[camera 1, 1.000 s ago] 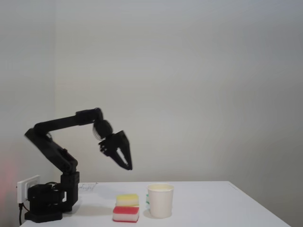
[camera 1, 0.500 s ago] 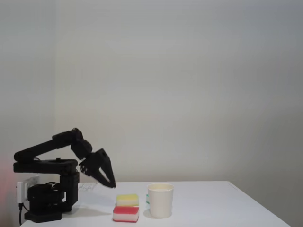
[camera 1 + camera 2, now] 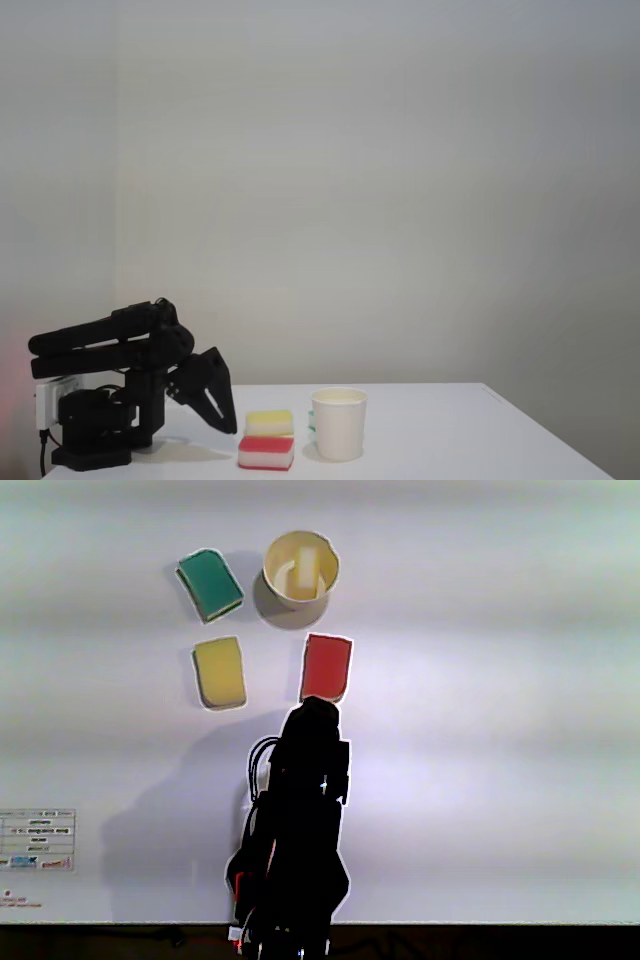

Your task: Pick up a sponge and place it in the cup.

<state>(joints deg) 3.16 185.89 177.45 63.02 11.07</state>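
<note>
Arm is sitting folded low; gripper (image 3: 226, 424) is pointing down near the red sponge (image 3: 326, 666), holding nothing, opening unclear. Sponge (image 3: 305, 568) is standing inside the cup (image 3: 272, 580).

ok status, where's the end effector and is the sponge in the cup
End effector low by the table, near the red sponge, holding nothing. A sponge already stands in the cup. Yellow sponge and green sponge lie loose on the table.
</note>
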